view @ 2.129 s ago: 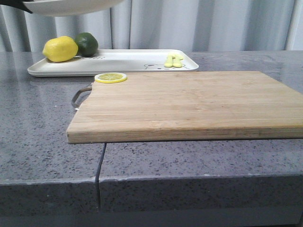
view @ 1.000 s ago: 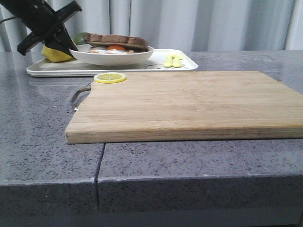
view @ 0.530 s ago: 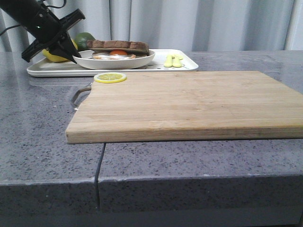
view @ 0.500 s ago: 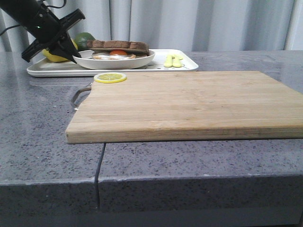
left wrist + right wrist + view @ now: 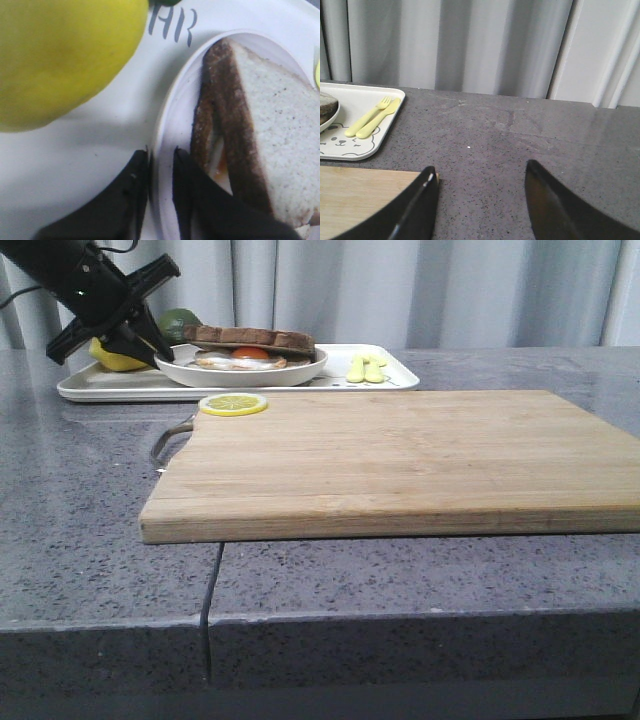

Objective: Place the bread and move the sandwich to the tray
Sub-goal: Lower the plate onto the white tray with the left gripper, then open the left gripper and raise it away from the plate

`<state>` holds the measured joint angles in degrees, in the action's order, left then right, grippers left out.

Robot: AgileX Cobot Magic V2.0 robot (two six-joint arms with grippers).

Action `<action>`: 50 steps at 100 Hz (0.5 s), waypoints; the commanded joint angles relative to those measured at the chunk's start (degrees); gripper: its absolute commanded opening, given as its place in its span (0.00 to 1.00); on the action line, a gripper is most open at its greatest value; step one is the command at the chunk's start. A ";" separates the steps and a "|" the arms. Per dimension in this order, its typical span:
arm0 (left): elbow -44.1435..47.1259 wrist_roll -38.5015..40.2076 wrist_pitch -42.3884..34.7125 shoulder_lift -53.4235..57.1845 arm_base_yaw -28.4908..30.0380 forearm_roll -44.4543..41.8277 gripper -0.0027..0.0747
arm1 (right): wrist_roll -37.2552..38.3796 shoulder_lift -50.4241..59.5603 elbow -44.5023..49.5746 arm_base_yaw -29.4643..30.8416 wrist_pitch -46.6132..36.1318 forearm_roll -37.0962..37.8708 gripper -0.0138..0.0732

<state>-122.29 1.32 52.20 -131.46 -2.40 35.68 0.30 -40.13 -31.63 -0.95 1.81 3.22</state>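
Note:
The sandwich [image 5: 250, 337], brown-crusted bread over a fried egg [image 5: 250, 354], lies on a round white plate [image 5: 240, 373]. The plate rests on the white tray [image 5: 390, 377] at the far left of the counter. My left gripper [image 5: 160, 348] reaches down from the left and is shut on the plate's near-left rim. In the left wrist view the black fingers [image 5: 137, 170] straddle the plate rim [image 5: 167, 115], beside the top bread slice [image 5: 270, 125]. My right gripper [image 5: 482, 172] hangs open over bare counter, holding nothing; it does not show in the front view.
A lemon [image 5: 110, 358] and an avocado [image 5: 178, 320] sit on the tray behind my left gripper. Yellow cutlery [image 5: 366, 367] lies at the tray's right end. A wooden cutting board [image 5: 400, 455] fills the middle, with a lemon slice [image 5: 232, 404] on its far-left corner.
The plate with the sandwich came down from above the tray and now rests on it. My left gripper has tilted slightly at the rim in the last half second.

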 commanded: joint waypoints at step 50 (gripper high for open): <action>-17.32 -0.08 17.67 4.19 0.82 -6.64 0.46 | 0.08 0.29 -1.59 0.35 -5.16 0.62 0.62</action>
<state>-135.96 0.72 68.12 -131.46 -2.17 28.39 0.30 -40.13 -31.63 -0.95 1.81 3.22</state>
